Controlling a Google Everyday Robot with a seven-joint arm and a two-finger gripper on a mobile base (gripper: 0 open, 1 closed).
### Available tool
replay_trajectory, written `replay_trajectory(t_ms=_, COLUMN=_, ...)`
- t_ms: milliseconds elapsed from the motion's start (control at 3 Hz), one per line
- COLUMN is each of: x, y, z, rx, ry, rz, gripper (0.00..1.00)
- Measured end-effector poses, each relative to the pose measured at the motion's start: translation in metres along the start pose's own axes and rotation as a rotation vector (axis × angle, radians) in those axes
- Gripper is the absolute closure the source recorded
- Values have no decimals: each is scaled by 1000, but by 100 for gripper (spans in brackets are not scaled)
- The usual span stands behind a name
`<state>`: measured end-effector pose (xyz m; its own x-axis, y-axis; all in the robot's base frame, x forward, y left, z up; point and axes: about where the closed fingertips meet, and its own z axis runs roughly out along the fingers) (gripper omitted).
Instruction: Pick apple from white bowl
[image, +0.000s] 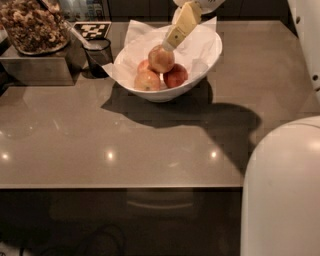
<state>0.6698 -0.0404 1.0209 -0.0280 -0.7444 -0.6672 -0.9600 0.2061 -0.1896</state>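
The white bowl (202, 62), lined with crumpled white paper, stands at the back middle of the table. The golden-yellow apple (161, 59) with a reddish blush lies on top of three apples, one at the back left, one at the front left (147, 80) and one at the right (176, 75). My gripper (170, 42) reaches down from the top of the view into the bowl. Its yellowish tip is right at the upper right side of the apple, touching it or nearly so.
A small dark cup (98, 56) stands just left of the bowl. A container of nuts (32, 25) sits on a metal box (37, 69) at the back left, with a black-and-white marker (93, 29) behind the cup. My white body (282, 190) fills the lower right.
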Motion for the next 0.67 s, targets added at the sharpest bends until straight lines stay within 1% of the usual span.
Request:
replay_trajectory(t_ms=333, x=3, y=-6, z=32, rx=-56, ry=-21, rz=19, gripper=0)
replay_trajectory(t_ms=667, x=9, y=-10, z=56, rx=-100, ry=-31, rz=35, gripper=0)
